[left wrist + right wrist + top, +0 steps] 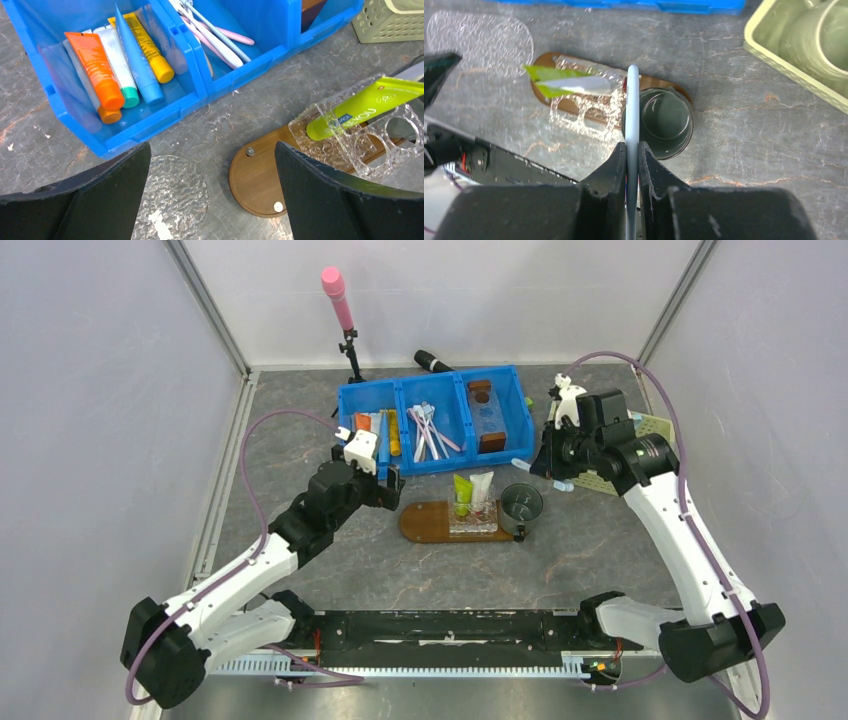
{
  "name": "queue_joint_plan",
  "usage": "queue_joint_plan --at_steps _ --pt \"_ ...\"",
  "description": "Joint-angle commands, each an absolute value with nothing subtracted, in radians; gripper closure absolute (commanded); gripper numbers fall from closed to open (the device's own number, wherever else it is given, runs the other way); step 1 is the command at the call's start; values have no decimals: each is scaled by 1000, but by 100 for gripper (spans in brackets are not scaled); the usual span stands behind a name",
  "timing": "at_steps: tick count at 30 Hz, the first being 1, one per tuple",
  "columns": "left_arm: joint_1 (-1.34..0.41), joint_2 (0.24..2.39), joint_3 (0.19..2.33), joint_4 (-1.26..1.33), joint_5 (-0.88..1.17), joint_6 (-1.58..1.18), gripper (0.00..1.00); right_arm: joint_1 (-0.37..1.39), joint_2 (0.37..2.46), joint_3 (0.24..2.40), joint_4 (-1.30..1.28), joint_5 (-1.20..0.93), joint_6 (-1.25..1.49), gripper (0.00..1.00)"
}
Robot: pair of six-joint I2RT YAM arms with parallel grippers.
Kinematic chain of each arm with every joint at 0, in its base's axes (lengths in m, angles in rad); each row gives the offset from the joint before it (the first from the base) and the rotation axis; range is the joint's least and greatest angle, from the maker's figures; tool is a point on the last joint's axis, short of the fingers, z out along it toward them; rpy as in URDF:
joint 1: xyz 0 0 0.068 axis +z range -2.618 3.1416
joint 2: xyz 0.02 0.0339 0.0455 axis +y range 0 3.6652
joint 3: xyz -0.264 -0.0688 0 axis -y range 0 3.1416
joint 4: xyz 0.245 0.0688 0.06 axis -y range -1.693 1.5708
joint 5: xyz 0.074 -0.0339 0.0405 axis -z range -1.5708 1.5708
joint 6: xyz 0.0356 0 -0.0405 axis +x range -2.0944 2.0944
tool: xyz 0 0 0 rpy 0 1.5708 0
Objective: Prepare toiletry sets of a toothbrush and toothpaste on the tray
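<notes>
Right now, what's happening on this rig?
The right gripper is shut on a light blue toothbrush, holding it in the air near the dark cup at the end of the tray. On it, a clear rack already holds a green tube and a white tube of toothpaste. The left gripper is open and empty, beside the blue bin.

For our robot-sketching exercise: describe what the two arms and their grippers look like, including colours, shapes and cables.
The left arm and right arm have white shell links joined by black joints, with black bases. A mauve cable loops alongside each. The left gripper and right gripper have matte black, wedge-shaped fingers. A white block tops each wrist.
</notes>
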State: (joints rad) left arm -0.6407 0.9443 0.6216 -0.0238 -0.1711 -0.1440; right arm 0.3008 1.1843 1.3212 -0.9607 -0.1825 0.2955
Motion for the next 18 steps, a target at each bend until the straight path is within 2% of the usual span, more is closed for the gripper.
queue_joint_plan --at_steps 1,18 --pt "-637 983 692 84 -205 -83 0 331 1129 1304 -989 -286 151 100" --pt "-636 1074 698 175 -285 -55 0 540 1092 1179 -1002 -212 140 100"
